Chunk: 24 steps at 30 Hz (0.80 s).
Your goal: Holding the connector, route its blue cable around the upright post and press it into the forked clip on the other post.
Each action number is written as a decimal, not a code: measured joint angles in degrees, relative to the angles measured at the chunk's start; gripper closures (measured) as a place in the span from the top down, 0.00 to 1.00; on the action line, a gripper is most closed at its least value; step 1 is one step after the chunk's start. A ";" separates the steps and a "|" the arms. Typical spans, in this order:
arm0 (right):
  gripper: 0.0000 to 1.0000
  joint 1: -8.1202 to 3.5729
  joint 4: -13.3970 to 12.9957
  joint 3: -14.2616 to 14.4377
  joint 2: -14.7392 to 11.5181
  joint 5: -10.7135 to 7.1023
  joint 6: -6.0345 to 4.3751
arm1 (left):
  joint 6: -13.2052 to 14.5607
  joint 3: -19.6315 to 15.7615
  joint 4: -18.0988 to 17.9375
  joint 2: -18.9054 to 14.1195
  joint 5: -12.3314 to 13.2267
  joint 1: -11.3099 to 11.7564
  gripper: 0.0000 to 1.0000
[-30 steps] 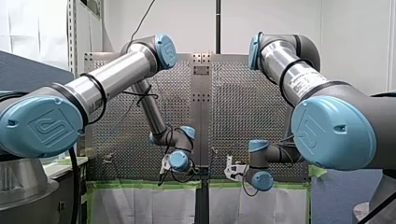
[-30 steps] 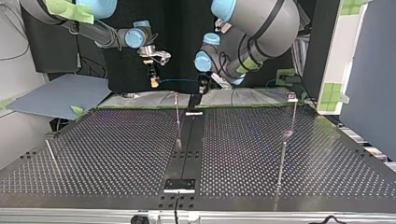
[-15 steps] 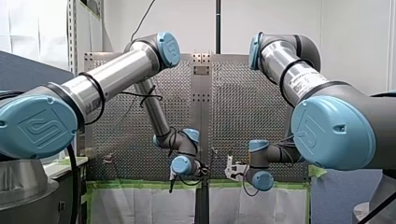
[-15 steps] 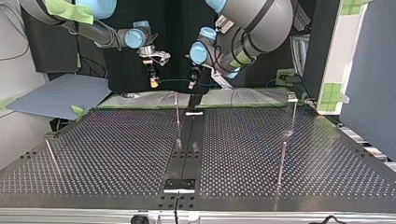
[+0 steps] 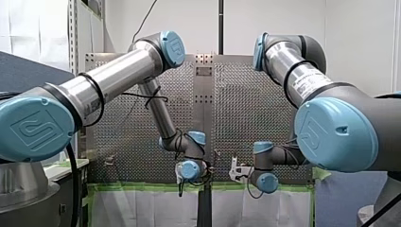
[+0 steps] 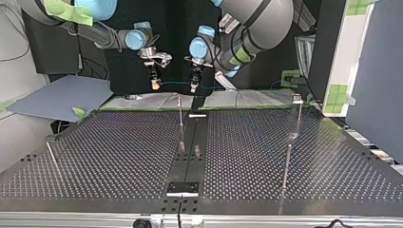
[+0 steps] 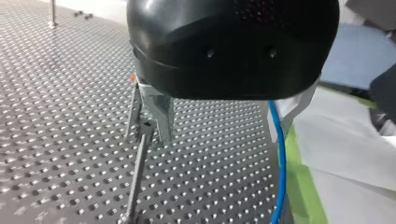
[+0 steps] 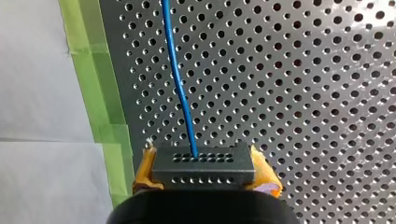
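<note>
Right hand [image 6: 154, 85] is clamped on the connector [image 8: 204, 164], yellow pads either side. In the top view the blue cable [image 6: 173, 82] heads off toward 3 o'clock, past my left hand [image 7: 148, 134]. Can't tell how open that one is. The upright post [image 6: 180, 111] sits around its 7 o'clock. My worry: the cable's up high, so a pull could skip over the post or snag that hand.

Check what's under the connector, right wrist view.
Perforated upright panel and green tape at its edge; blue cable runs over it. The patch beneath is hidden by the connector and my right gripper.
</note>
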<state>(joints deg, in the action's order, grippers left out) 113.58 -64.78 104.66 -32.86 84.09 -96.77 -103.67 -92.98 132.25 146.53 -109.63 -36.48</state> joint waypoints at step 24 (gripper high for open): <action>0.00 -0.89 1.43 -0.08 0.01 -0.76 -0.29 | -2.44 0.01 -1.83 0.01 -10.75 -1.61 1.00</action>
<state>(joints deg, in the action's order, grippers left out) 112.68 -63.35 104.57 -32.85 83.33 -97.05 -106.11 -92.97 130.42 146.54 -120.38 -38.09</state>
